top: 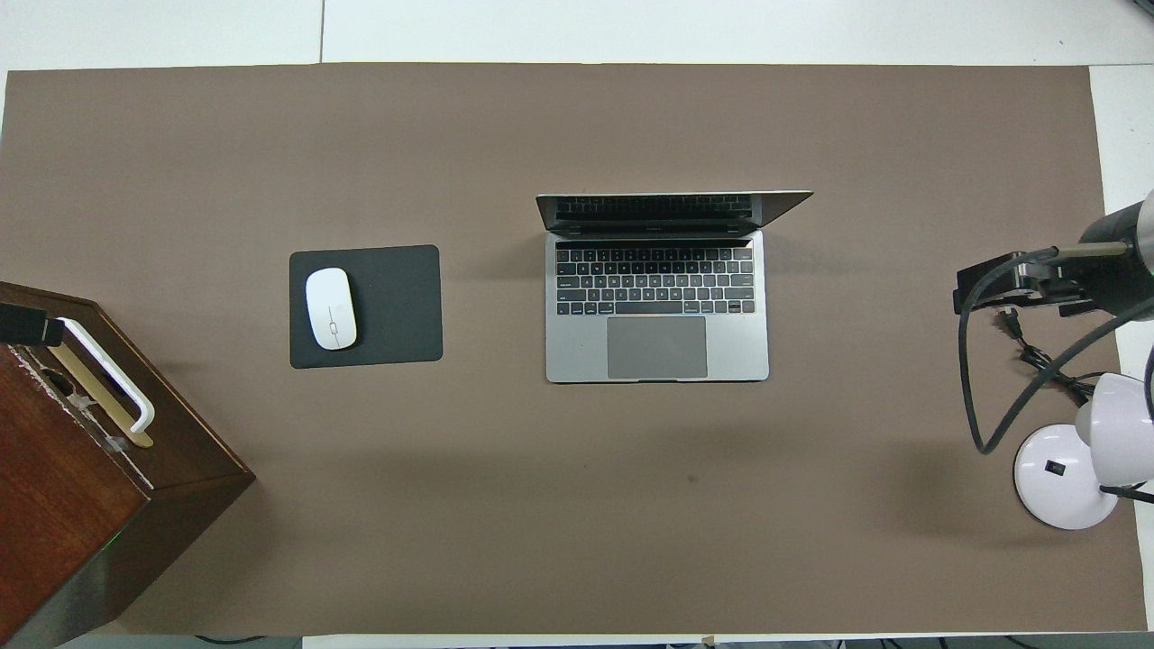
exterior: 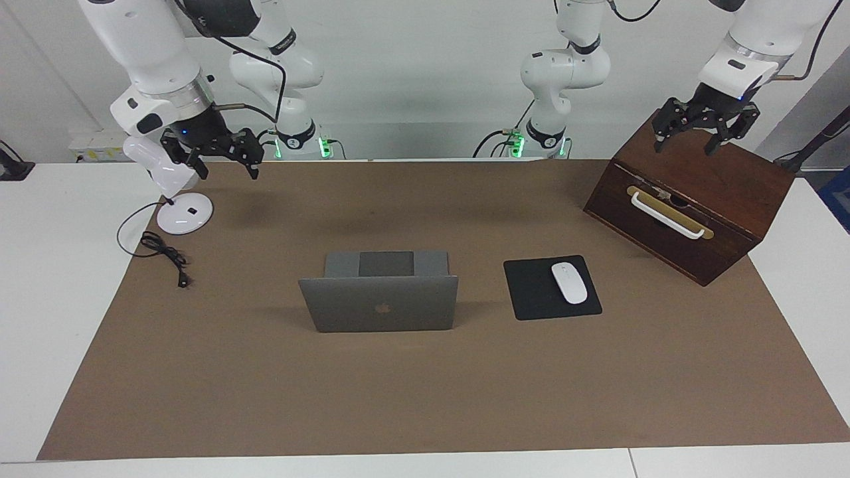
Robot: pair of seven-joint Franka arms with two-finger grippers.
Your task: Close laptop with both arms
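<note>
The silver-grey laptop (exterior: 378,303) stands open in the middle of the brown mat, its lid upright with the apple logo facing away from the robots. Its keyboard shows in the overhead view (top: 656,306). My right gripper (exterior: 226,166) hangs open and empty in the air over the mat's corner by the white lamp, well away from the laptop; it also shows in the overhead view (top: 1001,288). My left gripper (exterior: 684,147) hangs open and empty over the wooden box. Only its tip shows in the overhead view (top: 22,326).
A black mouse pad (exterior: 531,292) with a white mouse (exterior: 569,283) lies beside the laptop toward the left arm's end. A dark wooden box (exterior: 690,199) with a white handle stands there too. A white lamp (exterior: 184,214) and a black cable (exterior: 163,255) lie at the right arm's end.
</note>
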